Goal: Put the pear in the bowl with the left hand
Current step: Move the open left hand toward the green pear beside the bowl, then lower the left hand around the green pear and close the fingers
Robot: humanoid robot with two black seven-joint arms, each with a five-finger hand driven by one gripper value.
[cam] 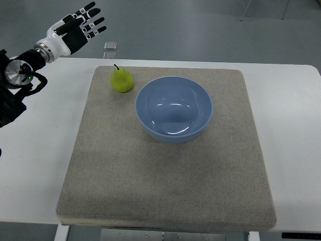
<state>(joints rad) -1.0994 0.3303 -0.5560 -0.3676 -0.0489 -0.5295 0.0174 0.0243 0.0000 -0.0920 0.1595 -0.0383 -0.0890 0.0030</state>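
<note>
- The left hand [80, 27], black and white with jointed fingers, is in the upper left of the frame, past the far edge of the white table [37, 150]; its arm comes in from the left edge.
- Its fingers are stretched out and slightly fanned, pointing toward the upper right, and they hold nothing.
- The small yellow-green pear [122, 80] with a short dark stem stands upright on the upper left part of the square grey-beige felt mat [165, 186], below and to the right of the hand and well apart from it.
- The round pale-blue glossy bowl [174, 109] sits on the mat just right of the pear, close to it but not touching.
- A small square silvery object [110, 46] lies on the grey floor [200, 25] beyond the table, above the pear.
</note>
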